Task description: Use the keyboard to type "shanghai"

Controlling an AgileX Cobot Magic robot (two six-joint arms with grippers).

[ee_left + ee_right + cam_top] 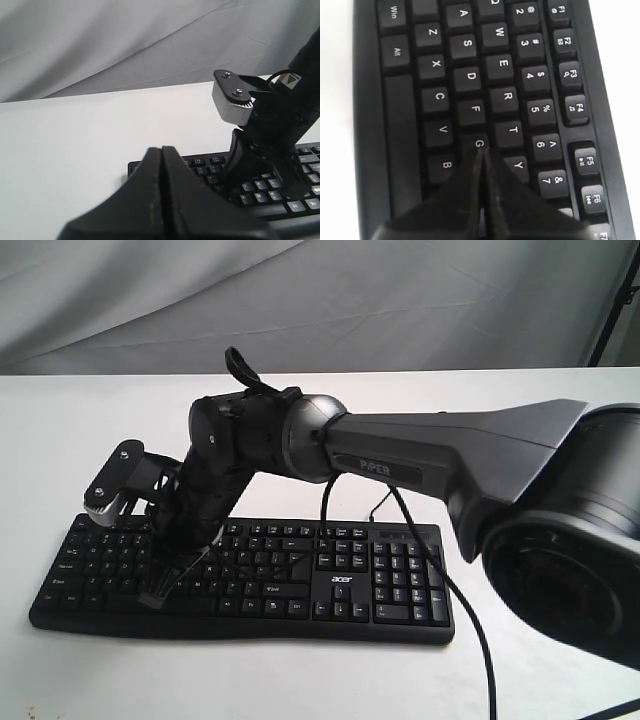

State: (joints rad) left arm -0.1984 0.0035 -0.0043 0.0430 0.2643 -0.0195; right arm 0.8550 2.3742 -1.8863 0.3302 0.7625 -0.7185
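Nearest in the exterior view, the large dark base joint of the right arm fills the right edge. A thin black cable is seen dropping from the arm and crossing the right end of the keyboard; whose cable it is cannot be told.

The keyboard lies flat on the white table, its long side running across the view, with the acer logo facing the camera beside the number pad. The arm is stretched across from the right, and its wrist and the right gripper hide much of the left half of the letter block. A grey-capped wrist camera is carried above the keyboard's left end.

In the right wrist view, the right gripper is seen with its fingers pressed together into one point. The tip is set at the G key, and the keys beyond it are covered by the fingers; whether the key is touched cannot be told.

In the left wrist view, the left gripper is shown with its fingers closed flat against each other, held off the keyboard's left end with nothing between them. The keys behind are partly blocked there by the right arm's wrist.

Farthest back, a creased grey cloth is hung behind the table.
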